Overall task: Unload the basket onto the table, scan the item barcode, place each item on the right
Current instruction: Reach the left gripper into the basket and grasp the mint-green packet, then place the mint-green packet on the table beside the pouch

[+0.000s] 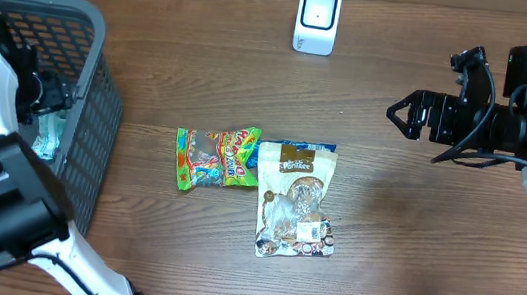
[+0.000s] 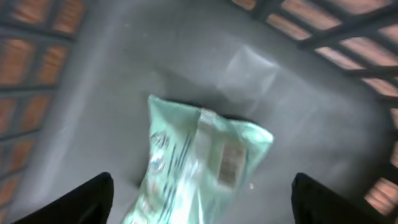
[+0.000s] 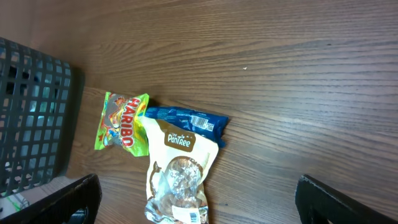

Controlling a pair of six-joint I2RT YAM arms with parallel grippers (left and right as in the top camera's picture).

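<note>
A pale mint packet [image 2: 199, 155] with a barcode label [image 2: 231, 163] lies on the floor of the grey basket [image 1: 102, 67]. My left gripper [image 2: 202, 205] hangs open over it, fingers wide on either side and not touching it. From overhead the left gripper [image 1: 56, 100] is inside the basket, above the packet [image 1: 49, 133]. A white scanner [image 1: 317, 19] stands at the back of the table. My right gripper [image 1: 404, 112] is open and holds nothing, hovering right of the table's middle.
Three packets lie mid-table: a green Haribo bag [image 1: 214, 157], a blue packet [image 1: 296, 146] and a cream PanTree pouch [image 1: 295, 200] lying partly over the blue one. The basket's mesh walls [image 2: 37, 74] surround the left gripper closely.
</note>
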